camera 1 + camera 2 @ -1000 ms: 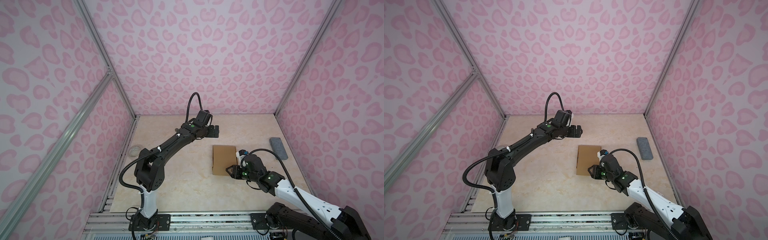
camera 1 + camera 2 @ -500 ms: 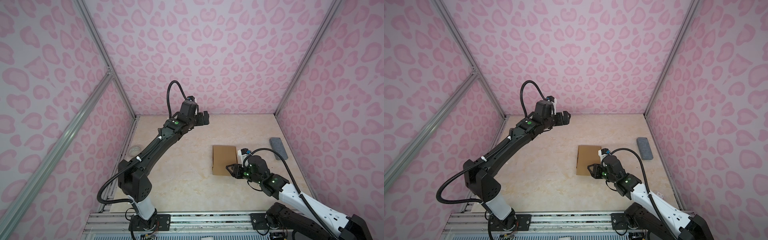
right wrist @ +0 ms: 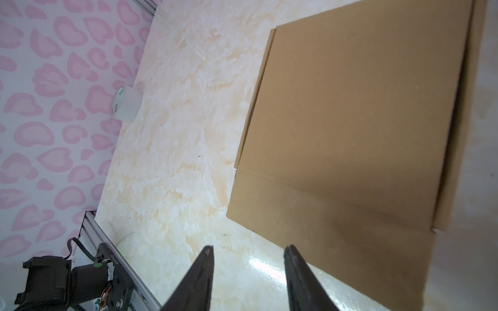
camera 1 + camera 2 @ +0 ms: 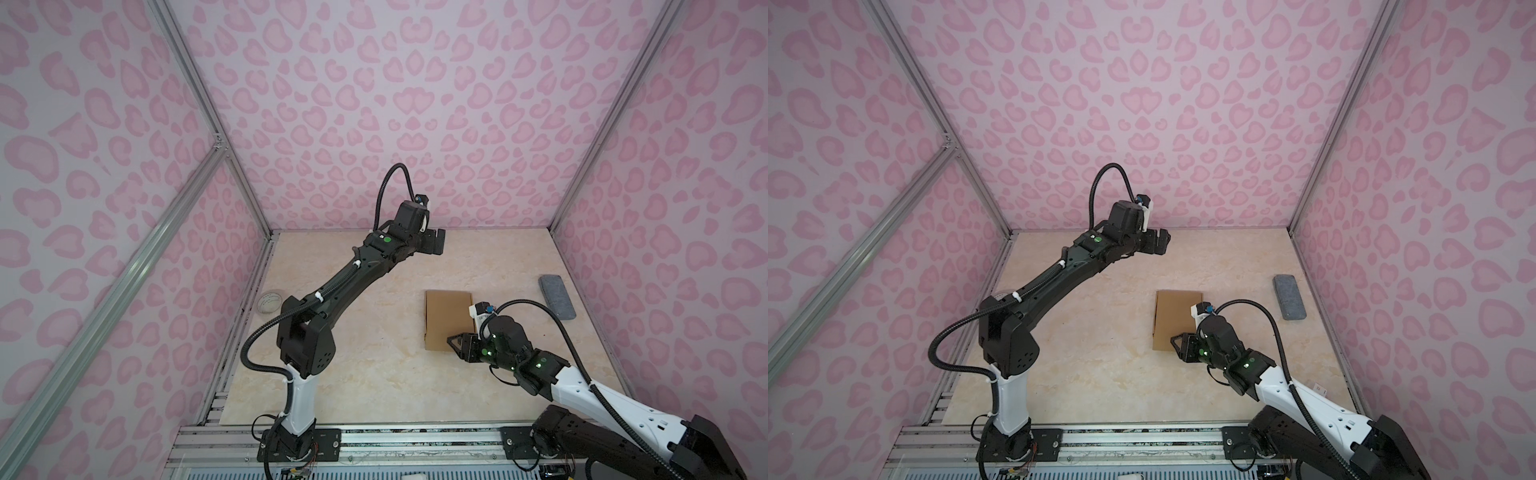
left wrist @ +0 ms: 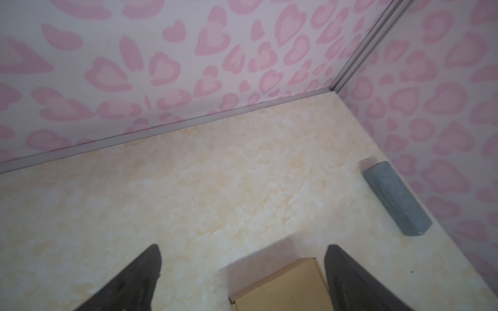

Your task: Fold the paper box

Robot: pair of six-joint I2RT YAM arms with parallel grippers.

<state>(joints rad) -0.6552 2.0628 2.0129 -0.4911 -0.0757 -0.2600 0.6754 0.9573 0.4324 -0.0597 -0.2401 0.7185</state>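
Observation:
The paper box lies flat and closed on the table, right of centre, in both top views. My left gripper hangs open above the table behind the box, near the back wall. In the left wrist view its fingers stand wide apart, with a box corner far below. My right gripper sits low at the box's near right corner. It is open over bare table, and the box starts just beyond the tips.
A grey block lies along the right wall. A clear tape roll stands at the left wall. Pink patterned walls close three sides; an aluminium rail runs along the front.
My left arm swung left and up toward the back wall, then came back right, its gripper open throughout. The right gripper and the box have hardly moved.

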